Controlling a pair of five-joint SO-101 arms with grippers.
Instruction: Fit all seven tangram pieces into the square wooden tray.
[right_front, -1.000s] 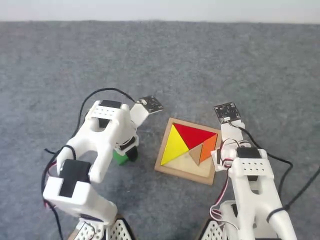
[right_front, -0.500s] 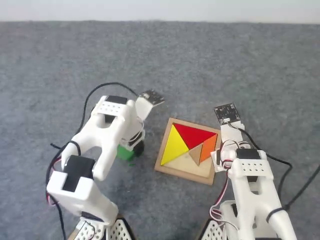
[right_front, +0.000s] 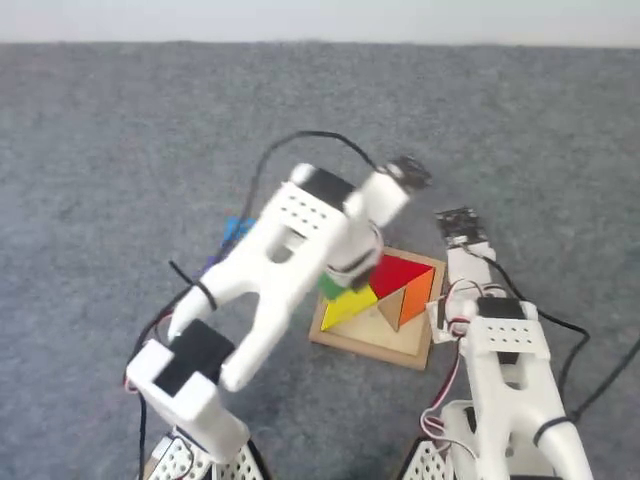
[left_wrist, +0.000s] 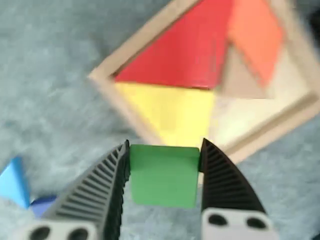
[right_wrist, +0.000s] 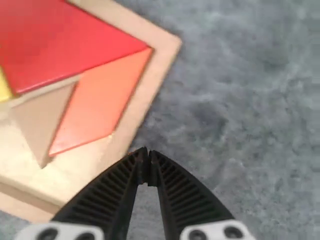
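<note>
My left gripper (left_wrist: 165, 146) is shut on a green square piece (left_wrist: 164, 175) and holds it above the near-left edge of the square wooden tray (left_wrist: 107, 80). In the high view the green piece (right_front: 331, 286) hangs over the yellow triangle (right_front: 347, 306). The tray (right_front: 366, 346) holds a red triangle (right_front: 400, 270), the yellow triangle (left_wrist: 175, 112), an orange parallelogram (right_front: 416, 294) and a tan triangle (right_front: 385, 313). My right gripper (right_wrist: 144, 151) is shut and empty, just off the tray's right rim (right_wrist: 160, 70), beside the orange parallelogram (right_wrist: 100, 110).
A light blue triangle (left_wrist: 14, 180) and a darker blue piece (left_wrist: 42, 205) lie on the grey carpet left of the tray; the blue pieces (right_front: 237, 228) peek out behind the left arm. Open carpet stretches to the far side and to the right.
The left arm has lifted the green piece off the carpet and swung it right, from left of the tray to over its left side. The right arm has stayed put.
</note>
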